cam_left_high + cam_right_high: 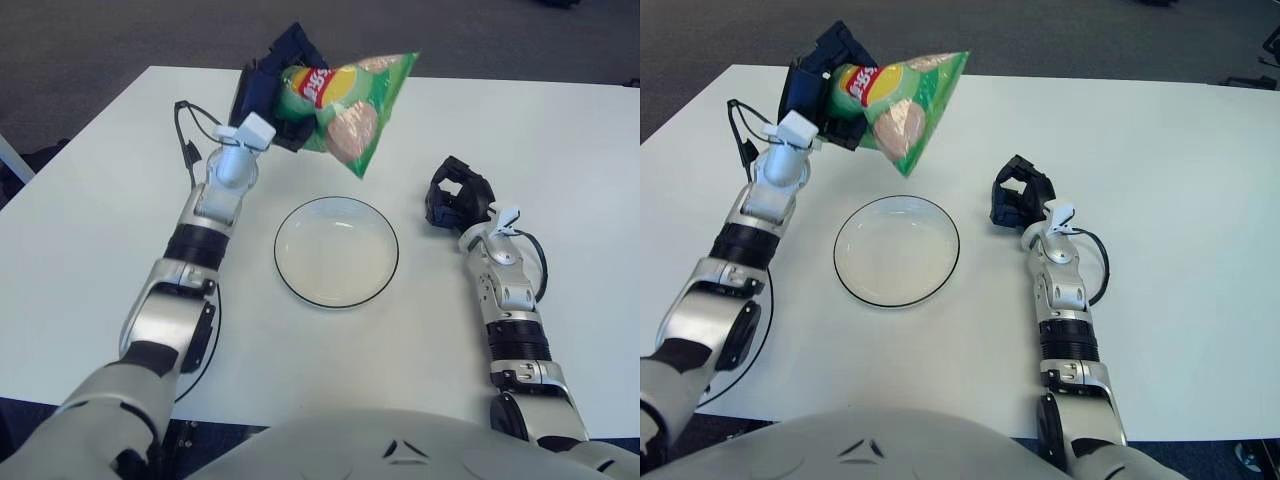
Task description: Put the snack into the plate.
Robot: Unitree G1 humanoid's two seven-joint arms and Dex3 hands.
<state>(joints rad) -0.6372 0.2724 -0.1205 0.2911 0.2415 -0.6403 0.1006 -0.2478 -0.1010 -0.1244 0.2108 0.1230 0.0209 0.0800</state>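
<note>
A green chip bag (352, 105) with a red and yellow logo hangs in the air above the far side of the table. My left hand (275, 92) is shut on the bag's left end and holds it up, behind and a little left of the plate. The white plate (336, 251) with a dark rim sits on the table in the middle and holds nothing. My right hand (458, 196) shows to the right of the plate, fingers curled, holding nothing. The bag also shows in the right eye view (902, 105).
The white table (90, 230) spreads around the plate. A black cable (186, 135) runs along my left forearm. Dark carpet lies beyond the far table edge.
</note>
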